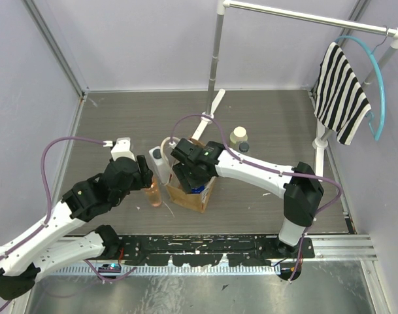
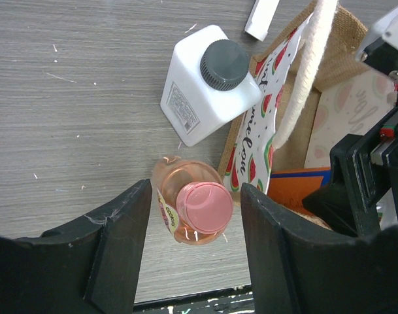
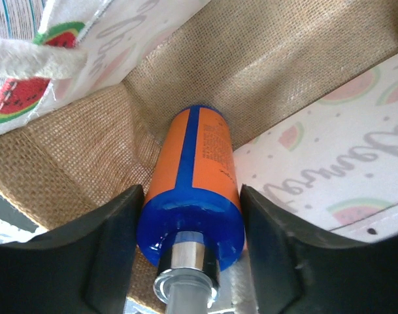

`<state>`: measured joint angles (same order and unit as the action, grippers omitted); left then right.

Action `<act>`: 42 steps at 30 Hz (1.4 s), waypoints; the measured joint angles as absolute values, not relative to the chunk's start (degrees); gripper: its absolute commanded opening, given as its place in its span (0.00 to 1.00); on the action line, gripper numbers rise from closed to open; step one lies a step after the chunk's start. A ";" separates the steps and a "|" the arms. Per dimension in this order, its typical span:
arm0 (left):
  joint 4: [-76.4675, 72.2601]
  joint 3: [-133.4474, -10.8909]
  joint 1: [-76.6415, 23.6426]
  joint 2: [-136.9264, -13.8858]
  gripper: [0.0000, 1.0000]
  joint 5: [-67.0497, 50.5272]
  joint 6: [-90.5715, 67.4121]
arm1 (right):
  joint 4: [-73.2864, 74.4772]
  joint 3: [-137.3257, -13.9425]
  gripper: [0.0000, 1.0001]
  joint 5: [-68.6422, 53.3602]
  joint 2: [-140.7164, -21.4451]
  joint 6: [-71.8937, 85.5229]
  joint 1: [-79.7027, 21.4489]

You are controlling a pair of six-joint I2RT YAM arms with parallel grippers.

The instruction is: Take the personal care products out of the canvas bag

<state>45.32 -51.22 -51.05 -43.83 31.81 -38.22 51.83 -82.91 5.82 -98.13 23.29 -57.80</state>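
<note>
The grey wood-grain table (image 1: pixel 107 131) carries the canvas bag (image 1: pixel 197 199) upright near its middle, a little toward the near edge. Just beside the bag's left side stands the white squarish bottle (image 1: pixel 161 163). The slim peach bottle (image 1: pixel 153 195) stands upright close by it, nearer the near edge. Toward the right edge, the cream bottle (image 1: pixel 238 136) and the clear bottle (image 1: pixel 243 148) stand together. A white strip (image 1: pixel 215 103) lies flat by the far edge, and a black rail (image 1: pixel 205 247) runs along the near edge.

Inside canvas bag (image 3: pixel 205 72) mouth, right end effector (image 3: pixel 191 229); white bottle (image 2: pixel 192 104) close alongside.
</note>
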 measured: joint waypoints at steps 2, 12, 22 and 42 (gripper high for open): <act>45.34 -51.22 -51.05 -44.16 0.64 31.79 -38.22 | 52.56 -83.64 0.45 5.69 -98.83 22.61 -58.08; 47.90 -51.55 -51.05 -42.13 0.64 32.21 -38.17 | 53.76 -85.60 0.35 5.96 -99.29 20.86 -58.17; 49.45 -54.92 -51.05 -38.87 0.62 33.52 -37.54 | 58.30 -105.58 0.36 15.16 -99.22 17.37 -58.15; 50.87 -54.87 -51.05 -38.94 0.64 33.58 -37.54 | 52.23 -99.22 0.37 19.92 -95.96 13.74 -36.45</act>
<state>50.87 -54.87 -51.05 -38.94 33.58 -37.54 52.23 -99.22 19.92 -95.96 13.74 -36.45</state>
